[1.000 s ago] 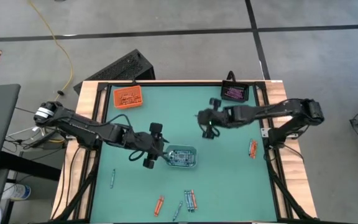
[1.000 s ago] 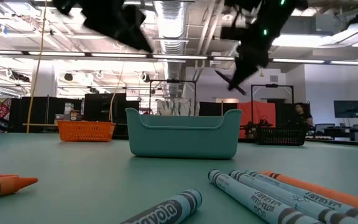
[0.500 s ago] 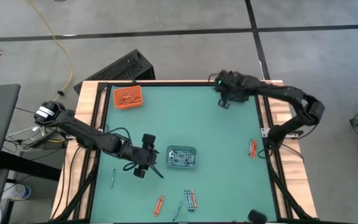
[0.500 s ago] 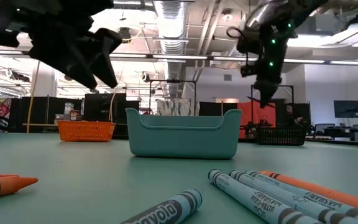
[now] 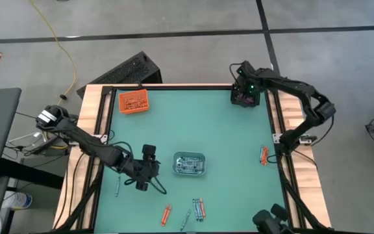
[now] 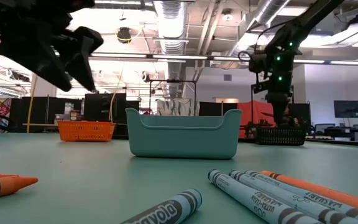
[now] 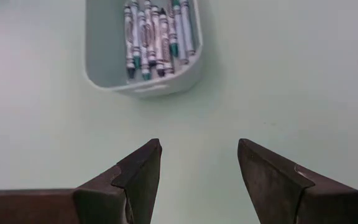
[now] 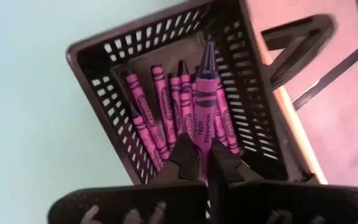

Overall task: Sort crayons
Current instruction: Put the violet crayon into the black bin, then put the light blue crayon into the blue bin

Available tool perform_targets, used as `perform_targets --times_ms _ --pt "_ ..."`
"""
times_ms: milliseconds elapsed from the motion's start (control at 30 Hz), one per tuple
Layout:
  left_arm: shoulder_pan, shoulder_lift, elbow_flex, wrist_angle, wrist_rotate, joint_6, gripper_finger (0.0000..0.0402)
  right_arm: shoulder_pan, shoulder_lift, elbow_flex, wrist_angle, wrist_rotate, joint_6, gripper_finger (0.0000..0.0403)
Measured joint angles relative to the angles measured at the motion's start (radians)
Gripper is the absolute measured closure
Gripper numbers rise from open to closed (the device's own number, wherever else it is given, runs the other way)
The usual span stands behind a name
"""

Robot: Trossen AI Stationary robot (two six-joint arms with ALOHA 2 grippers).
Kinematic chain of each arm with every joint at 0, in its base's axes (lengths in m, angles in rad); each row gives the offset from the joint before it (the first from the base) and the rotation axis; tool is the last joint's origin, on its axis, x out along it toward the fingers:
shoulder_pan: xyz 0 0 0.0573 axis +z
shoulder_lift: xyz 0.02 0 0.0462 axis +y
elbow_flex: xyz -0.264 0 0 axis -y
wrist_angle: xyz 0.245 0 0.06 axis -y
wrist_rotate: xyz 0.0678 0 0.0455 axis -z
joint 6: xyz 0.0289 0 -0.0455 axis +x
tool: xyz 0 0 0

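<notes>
My right gripper (image 5: 244,93) is over the black tray (image 5: 258,99) at the far right corner, shut on a purple crayon (image 8: 205,93). Several purple-pink crayons (image 8: 160,118) lie in that tray. My left gripper (image 5: 153,184) is open and empty (image 7: 197,152), above the mat to the left of the clear-grey tray (image 5: 189,164), which holds grey-blue crayons (image 7: 157,37). Loose crayons lie flat on the mat near the front edge (image 5: 199,208), at the right (image 5: 263,155) and at the left (image 5: 118,187). My right gripper pinches the purple crayon near its flat rear end (image 8: 204,134) between its two fingers. The fingers come from above, and the crayon sticks out to one side, crosswise to them, its tip over the tray's crayons. Whether the tip touches them, I cannot tell.
An orange tray (image 5: 134,101) holding orange crayons stands at the far left. In the low view, grey-blue and orange crayons (image 6: 260,186) lie close to the near edge, and two orange ones (image 6: 5,183) lie at the left. The table's wooden frame (image 5: 284,136) rims the mat.
My right gripper has carried the purple crayon from above the table's middle toward the far right corner and now stands over the black tray. My left gripper has drawn back from the clear-grey tray toward the table's left and near edges.
</notes>
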Motion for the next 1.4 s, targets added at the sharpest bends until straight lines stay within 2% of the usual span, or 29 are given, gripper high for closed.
perform_targets --times_ms 167,467,600,733,867,1100,1267,1400 --pt "-0.051 0.0 0.0 -0.027 -0.012 -0.095 0.0198 -0.024 0.048 0.0 0.001 -0.026 -0.001 0.038" --pt "-0.162 0.0 0.009 -0.147 -0.027 -0.321 0.0198 -0.021 0.048 0.0 0.018 -0.02 0.07 0.0266" --pt "-0.224 0.0 0.023 -0.257 -0.028 -0.489 0.0198 -0.012 0.003 0.0 0.019 -0.019 0.085 0.0239" --pt "-0.305 0.0 0.027 -0.378 -0.023 -0.727 0.0198 0.013 -0.055 0.0 0.019 -0.017 0.111 0.0236" --pt "-0.402 0.0 0.027 -0.485 0.014 -1.05 0.0198 0.054 -0.112 0.0 0.019 -0.017 0.134 0.0243" --pt "-0.581 0.002 0.027 -0.525 0.056 -1.559 0.0198 0.14 -0.194 0.0 0.028 -0.017 0.164 0.0254" --pt "-0.658 0.005 -0.011 -0.512 0.075 -1.825 0.0198 0.2 -0.217 0.0 0.045 -0.017 0.196 0.0259" --pt "-0.676 0.005 -0.062 -0.47 0.135 -1.928 0.0198 0.251 -0.219 0.0 0.053 -0.017 0.209 0.0261"
